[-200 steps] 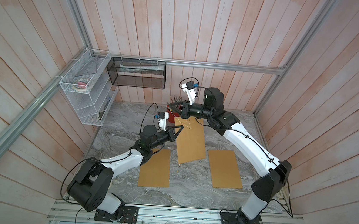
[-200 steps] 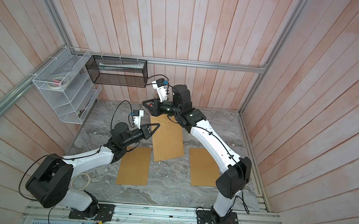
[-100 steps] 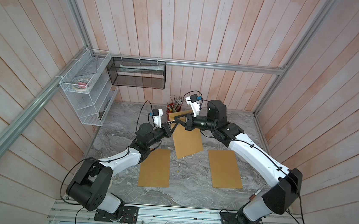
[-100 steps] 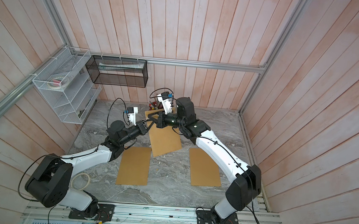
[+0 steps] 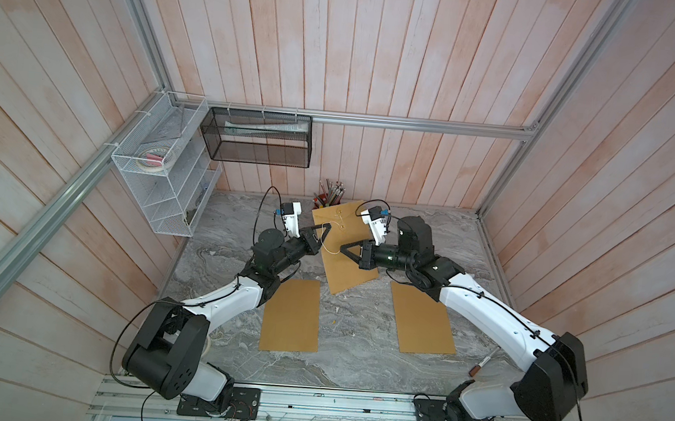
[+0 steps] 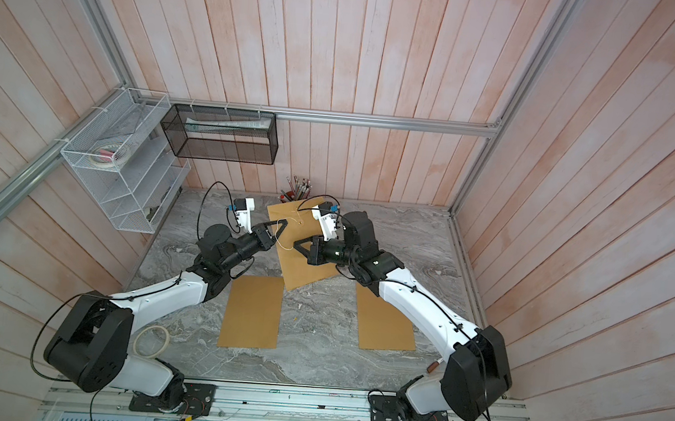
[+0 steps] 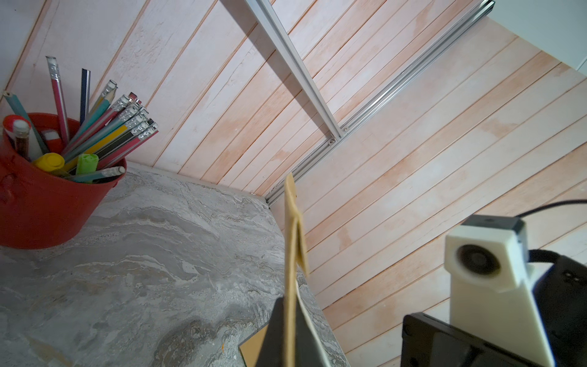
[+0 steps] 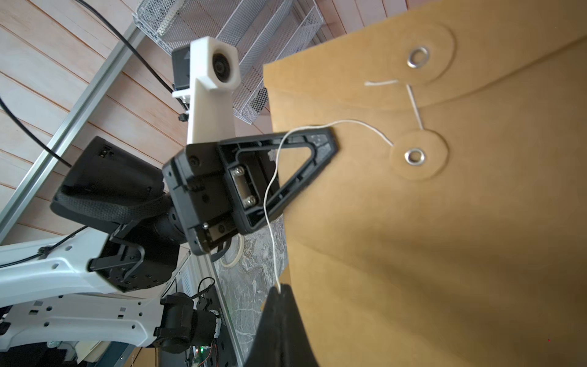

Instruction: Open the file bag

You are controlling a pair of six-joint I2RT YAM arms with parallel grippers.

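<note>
The file bag (image 5: 346, 254) (image 6: 302, 258) is a brown kraft envelope with two metal-eyelet buttons (image 8: 414, 155) and a white string (image 8: 265, 203). It stands tilted off the table at the back middle. My left gripper (image 5: 328, 229) (image 6: 284, 224) (image 7: 290, 333) is shut on the bag's side edge (image 7: 290, 241). My right gripper (image 5: 342, 250) (image 6: 295, 246) (image 8: 281, 295) is shut on the string's free end, just in front of the bag's face. The string hangs slack from the lower button across the left gripper's fingers (image 8: 317, 143).
Two more brown envelopes lie flat on the marble table, one front left (image 5: 291, 316), one front right (image 5: 422, 319). A red pencil cup (image 5: 328, 196) (image 7: 41, 203) stands right behind the bag. A tape roll (image 6: 151, 341) and a marker (image 5: 483, 361) lie near the arm bases.
My right gripper came forward and down from the bag's top, drawing the string out. My left gripper moved back with the bag, whose top end now sits nearer the pencil cup.
</note>
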